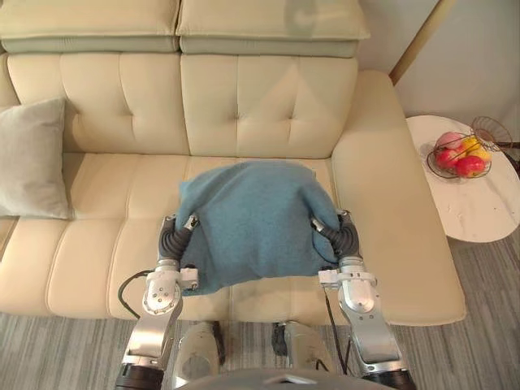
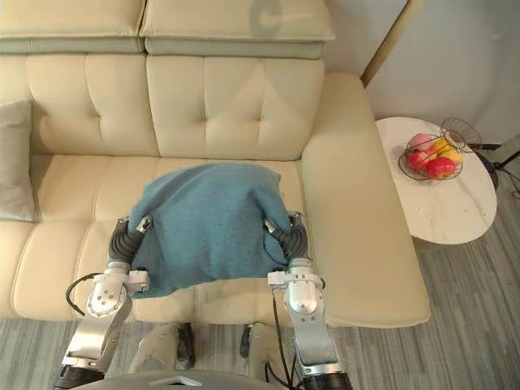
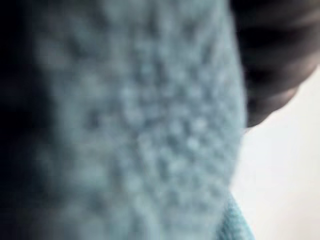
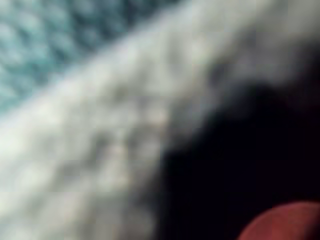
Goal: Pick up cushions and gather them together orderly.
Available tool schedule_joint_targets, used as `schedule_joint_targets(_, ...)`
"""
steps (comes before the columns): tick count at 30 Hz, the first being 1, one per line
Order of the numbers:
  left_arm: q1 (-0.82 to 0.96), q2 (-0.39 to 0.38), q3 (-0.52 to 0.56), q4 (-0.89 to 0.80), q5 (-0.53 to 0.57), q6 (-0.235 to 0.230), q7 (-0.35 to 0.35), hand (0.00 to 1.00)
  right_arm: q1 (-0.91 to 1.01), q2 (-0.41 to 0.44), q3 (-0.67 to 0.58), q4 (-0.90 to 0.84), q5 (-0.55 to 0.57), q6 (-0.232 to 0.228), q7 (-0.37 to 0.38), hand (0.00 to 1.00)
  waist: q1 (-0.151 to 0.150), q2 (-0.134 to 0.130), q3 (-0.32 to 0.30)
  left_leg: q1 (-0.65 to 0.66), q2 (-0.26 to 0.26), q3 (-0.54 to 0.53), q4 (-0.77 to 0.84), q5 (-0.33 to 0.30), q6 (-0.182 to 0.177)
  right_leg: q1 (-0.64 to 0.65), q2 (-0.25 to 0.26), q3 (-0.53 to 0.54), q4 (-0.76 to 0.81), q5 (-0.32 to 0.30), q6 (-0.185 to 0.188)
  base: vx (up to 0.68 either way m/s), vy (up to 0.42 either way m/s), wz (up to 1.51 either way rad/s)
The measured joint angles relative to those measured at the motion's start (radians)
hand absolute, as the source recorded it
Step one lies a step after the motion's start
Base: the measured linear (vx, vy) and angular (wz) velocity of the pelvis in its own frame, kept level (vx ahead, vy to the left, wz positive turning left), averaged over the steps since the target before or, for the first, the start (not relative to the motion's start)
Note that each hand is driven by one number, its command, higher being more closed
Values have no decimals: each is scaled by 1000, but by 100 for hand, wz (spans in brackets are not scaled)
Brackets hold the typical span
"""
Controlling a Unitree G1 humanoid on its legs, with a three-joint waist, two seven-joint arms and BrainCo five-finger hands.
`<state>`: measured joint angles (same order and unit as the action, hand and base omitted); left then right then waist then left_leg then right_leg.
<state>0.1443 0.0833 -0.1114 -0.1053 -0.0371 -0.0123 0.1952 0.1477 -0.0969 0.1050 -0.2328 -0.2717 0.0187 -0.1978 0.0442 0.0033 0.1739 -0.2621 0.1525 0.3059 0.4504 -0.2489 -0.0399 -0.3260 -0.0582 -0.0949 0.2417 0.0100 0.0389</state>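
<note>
Hands: left hand (image 1: 173,232) and right hand (image 1: 346,232) sit against the blue cushion's (image 1: 253,219) two sides; how far open either is, I cannot tell.
Blue cushion: between both hands, at the sofa's (image 1: 268,97) middle seat, by its front edge.
Grey cushion (image 1: 31,158): upright at the sofa's left end, well apart; left hand nearer.
Count: two cushions, one blue, one grey.

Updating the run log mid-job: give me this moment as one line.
blue cushion: between left hand and right hand, over sofa seat | lifted or resting: cannot tell | grey cushion: sofa's left end, apart
</note>
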Motion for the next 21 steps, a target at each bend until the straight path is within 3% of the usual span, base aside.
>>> schedule_joint_targets(3,7,1,-6,-1,0,0,-6,100,9,-1,-1,0,1,0,2,100,8,-2,-1,-19,17,60,-1,-10,12,-1,27,61,-115,88,-2,-91,53,-67)
schedule_joint_targets(7,-19,1,-15,-3,3,0,-1,100,6,3,-12,-13,12,0,-1,100,4,-3,-2,-25,18,114,-2,-12,16,-3,32,115,-194,151,7,-68,5,-43)
schedule_joint_targets(10,-85,1,-17,-4,20,1,34,100,-25,12,-13,-25,43,0,-21,100,7,-2,-2,-36,14,118,-2,-6,23,-18,29,121,-193,162,8,-67,-24,-6)
schedule_joint_targets(16,-368,21,4,6,70,1,226,100,-341,40,-13,72,52,-6,-162,100,15,1,-1,-144,-19,106,-4,49,42,-132,-1,112,-166,191,9,-107,-42,12)
schedule_joint_targets(21,-686,77,25,140,83,4,338,100,-612,54,-40,204,47,-14,-314,100,31,33,20,-232,-43,59,-20,91,43,-209,-24,76,-133,188,-6,-129,-77,36)
